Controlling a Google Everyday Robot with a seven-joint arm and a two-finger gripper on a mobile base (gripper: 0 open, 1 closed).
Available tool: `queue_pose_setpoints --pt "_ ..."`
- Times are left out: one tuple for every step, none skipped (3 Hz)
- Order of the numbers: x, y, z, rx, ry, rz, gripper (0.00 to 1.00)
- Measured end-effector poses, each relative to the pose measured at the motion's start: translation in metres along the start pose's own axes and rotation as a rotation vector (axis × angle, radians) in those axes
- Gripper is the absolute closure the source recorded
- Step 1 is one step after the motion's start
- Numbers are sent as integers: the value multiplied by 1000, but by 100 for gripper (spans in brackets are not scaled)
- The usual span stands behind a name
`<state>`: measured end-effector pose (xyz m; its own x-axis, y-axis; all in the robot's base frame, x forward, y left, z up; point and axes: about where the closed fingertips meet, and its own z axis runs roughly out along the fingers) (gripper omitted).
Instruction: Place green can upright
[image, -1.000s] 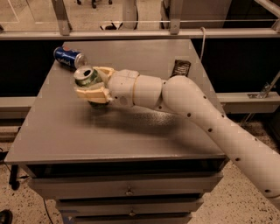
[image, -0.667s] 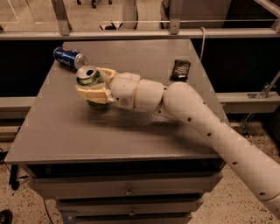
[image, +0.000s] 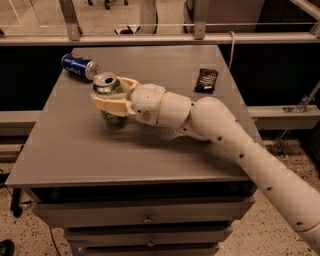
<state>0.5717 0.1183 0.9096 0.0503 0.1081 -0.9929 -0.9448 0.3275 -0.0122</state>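
Camera view: green can (image: 106, 82) within tool (image: 107, 91)

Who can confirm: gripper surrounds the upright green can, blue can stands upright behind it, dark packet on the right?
Wrong on one point: the camera view shows the blue can lying on its side, not standing. The gripper does surround the upright green can, and the dark packet is on the right.

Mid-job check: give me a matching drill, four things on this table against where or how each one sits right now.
1 green can
2 blue can
3 dark packet
4 pincer

A lying on its side, near the far edge
B flat, apart from both cans
C opening around the green can
D upright, between the jaws

Pairs: 1-D, 2-A, 3-B, 4-C
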Motion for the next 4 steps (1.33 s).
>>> queue_pose_setpoints --pt "-1 -2 0 3 12 6 12" --pt "-2 -3 0 9 29 13 0" --pt "-6 -5 -3 22 50 6 0" --pt "-22 -11 -24 54 128 -21 0"
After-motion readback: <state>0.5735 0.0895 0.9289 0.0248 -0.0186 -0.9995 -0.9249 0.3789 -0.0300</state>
